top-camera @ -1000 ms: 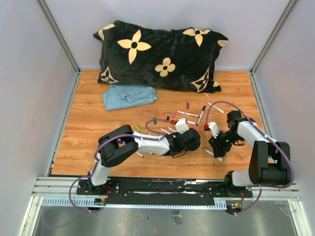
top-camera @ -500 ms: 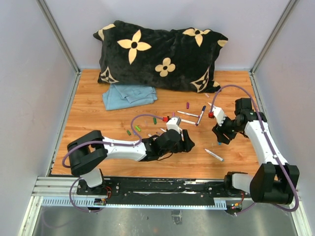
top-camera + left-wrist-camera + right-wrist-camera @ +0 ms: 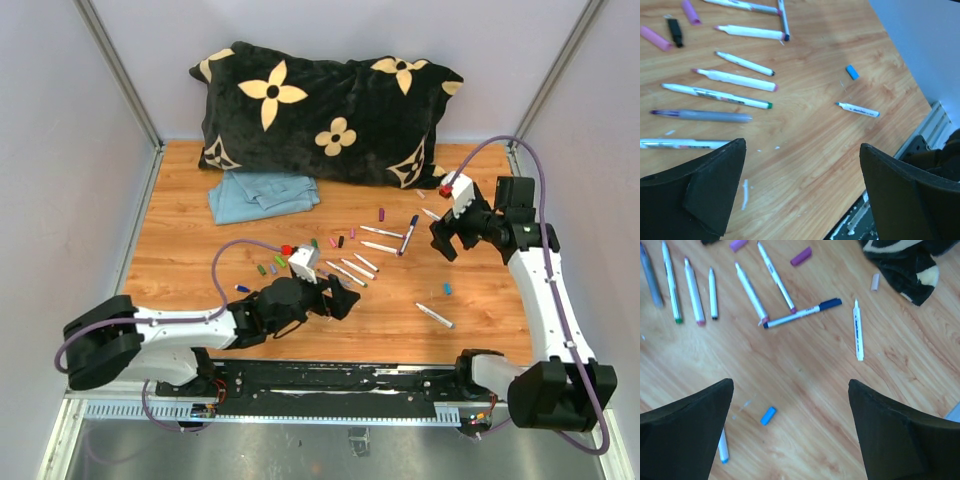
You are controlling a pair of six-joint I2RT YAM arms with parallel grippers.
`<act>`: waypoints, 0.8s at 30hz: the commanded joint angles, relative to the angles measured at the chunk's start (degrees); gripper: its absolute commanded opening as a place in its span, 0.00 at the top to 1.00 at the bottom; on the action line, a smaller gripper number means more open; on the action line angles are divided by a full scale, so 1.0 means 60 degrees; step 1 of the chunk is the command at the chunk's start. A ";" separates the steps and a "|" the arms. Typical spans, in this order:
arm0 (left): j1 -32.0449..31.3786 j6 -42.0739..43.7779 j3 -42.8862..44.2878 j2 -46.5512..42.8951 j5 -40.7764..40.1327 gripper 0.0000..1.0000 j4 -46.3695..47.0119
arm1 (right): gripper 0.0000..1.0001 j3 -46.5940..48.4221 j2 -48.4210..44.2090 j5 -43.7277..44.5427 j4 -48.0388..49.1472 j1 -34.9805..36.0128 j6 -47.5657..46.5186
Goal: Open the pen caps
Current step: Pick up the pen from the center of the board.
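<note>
Overhead view of a wooden bench (image 3: 180,270) with two black-and-white robot arms mounted at its near edge. A black pillow (image 3: 320,110) with cream flowers lies along the far side, with a folded blue cloth (image 3: 262,193) in front of it.

The left fingers (image 3: 338,300) hang over the near middle of the bench, spread wide with nothing between them (the left wrist view shows only bare wood in the gap). The right fingers (image 3: 444,240) hover over the right side, near the pillow's corner. They are also spread wide and hold nothing.

The pen caps (image 3: 382,214) lie loose on the bench, scattered around its middle among slim white pens (image 3: 350,272), several of which rest side by side with bare tips. In the left wrist view a pink cap (image 3: 654,38) and a black cap (image 3: 674,30) lie close together beside that row. A blue cap (image 3: 852,72) lies by itself farther right, near a single pen (image 3: 857,109).

In the right wrist view the blue cap (image 3: 768,415) sits on open wood between the two fingers. A purple cap (image 3: 801,256) lies farther off, and one pen wears a dark blue cap (image 3: 830,303) on its end.
</note>
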 commanded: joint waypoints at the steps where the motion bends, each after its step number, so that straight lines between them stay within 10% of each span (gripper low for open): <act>1: 0.0613 0.0355 -0.0898 -0.1142 -0.0197 0.01 0.0706 | 0.02 0.0097 0.0538 -0.0639 0.1885 0.0009 0.2516; 13: 0.1710 0.0314 -0.2688 -0.4294 -0.0568 0.01 0.0057 | 0.04 0.0691 0.4007 -0.0030 0.2394 0.0254 0.5250; 24: 0.1771 0.0158 -0.3178 -0.5517 -0.1104 0.01 -0.0596 | 0.50 0.2169 0.6562 0.1913 0.2243 0.0887 0.6950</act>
